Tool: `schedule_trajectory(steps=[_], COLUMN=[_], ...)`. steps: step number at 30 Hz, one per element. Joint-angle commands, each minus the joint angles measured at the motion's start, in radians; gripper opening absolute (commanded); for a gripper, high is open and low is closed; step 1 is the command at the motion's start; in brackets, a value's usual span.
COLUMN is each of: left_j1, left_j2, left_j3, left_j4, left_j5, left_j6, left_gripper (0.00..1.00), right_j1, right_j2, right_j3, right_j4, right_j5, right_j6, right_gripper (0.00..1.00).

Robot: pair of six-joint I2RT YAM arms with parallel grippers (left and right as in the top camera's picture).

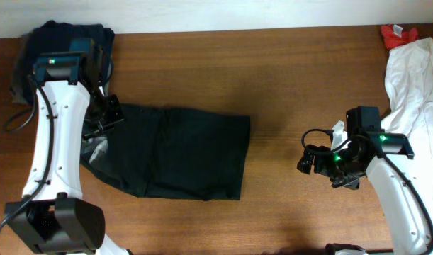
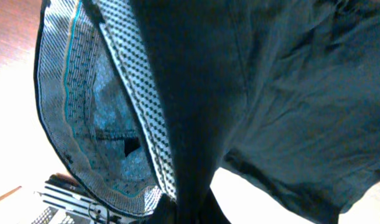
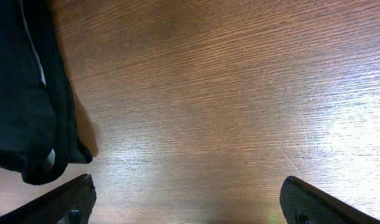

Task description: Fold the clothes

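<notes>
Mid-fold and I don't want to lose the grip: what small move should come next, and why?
Probably draw the left tool rightward, carrying its pinched edge over the black garment. That tool is shut on the left edge, the rest lies spread on the table, and the right tool hangs open over bare wood, clear of the cloth.

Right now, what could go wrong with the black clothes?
Only the left jaws pinch the black cloth at its edge, so pulling could bunch the flat part. The right jaws hang open over the table, apart from the cloth, so that side may drag.
</notes>
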Motion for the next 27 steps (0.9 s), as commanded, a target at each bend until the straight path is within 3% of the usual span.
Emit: schedule_trajectory(steps=[1,16,27], left_j1=[-0.008,-0.472,-0.7], left_j2=[-0.004,0.024,0.256], left_j3=[-0.026,-0.026,-0.026], left_j4=[0.004,0.208,0.332], left_j5=[0.041,0.058,0.161], left_j6=[-0.005,-0.093,-0.152], left_gripper=[0.01,0.01,0.01], right_j1=[-0.008,-0.008,-0.008], right_j2=[0.001,0.001,0.001], right_j3=[0.01,0.01,0.01], right_j4=[0.0,0.0,0.0], right_j5=[-0.006,-0.006,-0.006], right_j6=[-0.006,-0.006,-0.006], right_gripper=[0.98,0.98,0.98])
